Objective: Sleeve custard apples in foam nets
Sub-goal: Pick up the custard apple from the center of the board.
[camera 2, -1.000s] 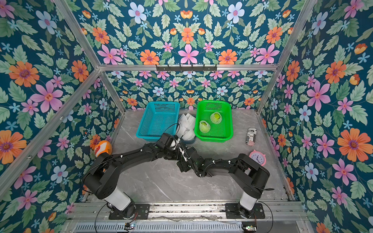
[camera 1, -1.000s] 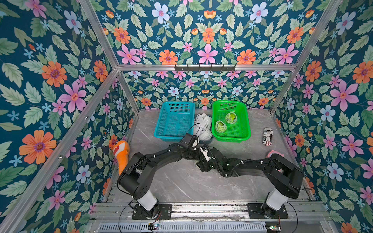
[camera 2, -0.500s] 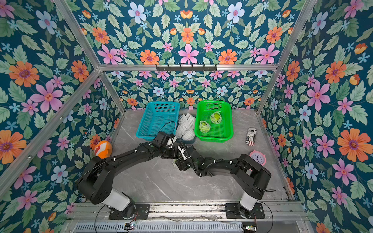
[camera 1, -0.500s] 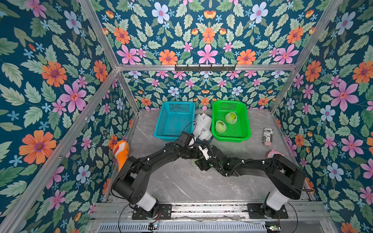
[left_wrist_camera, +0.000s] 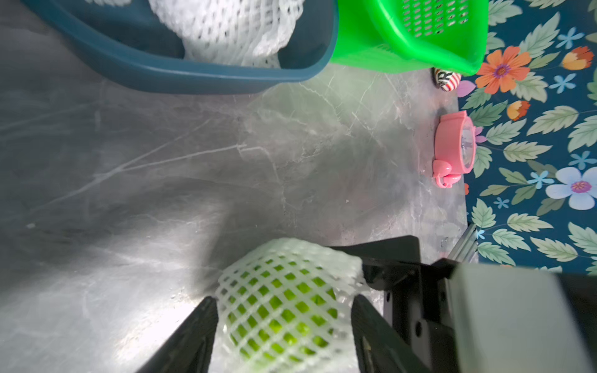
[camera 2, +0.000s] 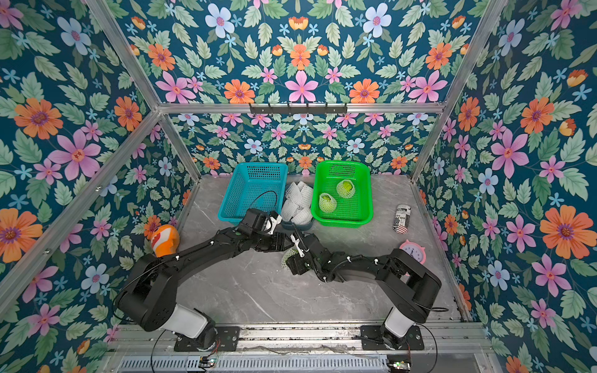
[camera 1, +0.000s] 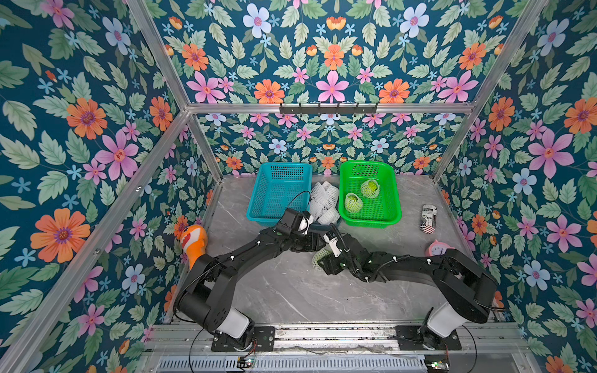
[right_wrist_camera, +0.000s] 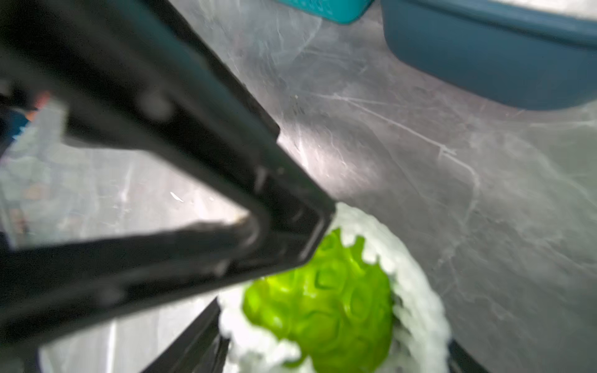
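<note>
The left gripper (left_wrist_camera: 282, 300) has its fingers (left_wrist_camera: 193, 339) spread wide and set against either side of a custard apple (left_wrist_camera: 281, 323), flat to the foam net (left_wrist_camera: 290, 258) that wraps it, so from here it looks clamped on the fruit through the mesh. The right gripper (right_wrist_camera: 336, 339) comes at the same fruit from the other side. Only the stubs of its fingers show past the net's frilled rim, and I cannot tell whether they squeeze or just sit alongside. In the right wrist view the open end of the sleeve faces the lens with bumpy green skin showing through it, and one left finger tip touches that rim. In both top views the two arms meet nose to nose over the grey marbled table (camera 1: 290, 290), with the sleeved fruit between them, just in front of a dark blue tray (camera 1: 324, 226) heaped with spare nets (camera 1: 323, 200). A turquoise basket (camera 1: 255, 200) stands on one side of that tray and a green basket (camera 1: 395, 206) on the other. In the green basket lie two more custard apples (camera 1: 353, 202) (camera 1: 370, 188), each in white mesh. Near the walls are a printed can (camera 1: 428, 219), a pink clock (camera 1: 439, 248) and an orange clownfish toy (camera 1: 193, 240).
</note>
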{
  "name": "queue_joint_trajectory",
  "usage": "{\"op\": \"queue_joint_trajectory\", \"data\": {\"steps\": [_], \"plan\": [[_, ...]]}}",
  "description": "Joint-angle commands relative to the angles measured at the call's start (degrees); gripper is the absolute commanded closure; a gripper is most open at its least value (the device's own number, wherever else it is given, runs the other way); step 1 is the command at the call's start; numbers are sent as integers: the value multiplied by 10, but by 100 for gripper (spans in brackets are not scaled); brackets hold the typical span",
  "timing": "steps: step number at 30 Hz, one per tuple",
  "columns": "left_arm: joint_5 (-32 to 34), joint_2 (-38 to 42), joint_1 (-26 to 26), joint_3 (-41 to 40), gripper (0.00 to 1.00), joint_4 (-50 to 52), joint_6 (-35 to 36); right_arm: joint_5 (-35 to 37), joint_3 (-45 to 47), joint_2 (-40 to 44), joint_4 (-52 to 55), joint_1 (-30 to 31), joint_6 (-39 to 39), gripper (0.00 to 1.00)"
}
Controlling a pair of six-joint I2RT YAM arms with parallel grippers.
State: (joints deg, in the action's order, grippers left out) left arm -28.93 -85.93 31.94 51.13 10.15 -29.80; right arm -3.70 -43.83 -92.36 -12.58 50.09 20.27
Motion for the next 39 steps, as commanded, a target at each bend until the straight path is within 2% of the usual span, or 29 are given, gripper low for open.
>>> {"op": "queue_joint_trajectory", "data": {"steps": [1,12,16,22,25,29,39], "plan": [[7,20,-16,-10,31,-34,-18,-26,11,17,-6,-14,27,24],[20,93,-47,-69,31,-93,-49,-154,75,75,-133,-112,160,24],[0,105,-50,-101,33,-141,-73,-180,86,87,-165,-130,191,24],[-64,102,-50,-146,38,-251,-124,-196,87,92,-191,-135,235,24],[-77,100,-50,-153,39,-281,-140,-237,116,61,-312,-153,321,24],[-92,114,-50,-176,38,-350,-171,-243,131,36,-394,-154,375,24],[-130,93,-45,-191,39,-419,-213,-256,128,26,-416,-154,385,25]]}}
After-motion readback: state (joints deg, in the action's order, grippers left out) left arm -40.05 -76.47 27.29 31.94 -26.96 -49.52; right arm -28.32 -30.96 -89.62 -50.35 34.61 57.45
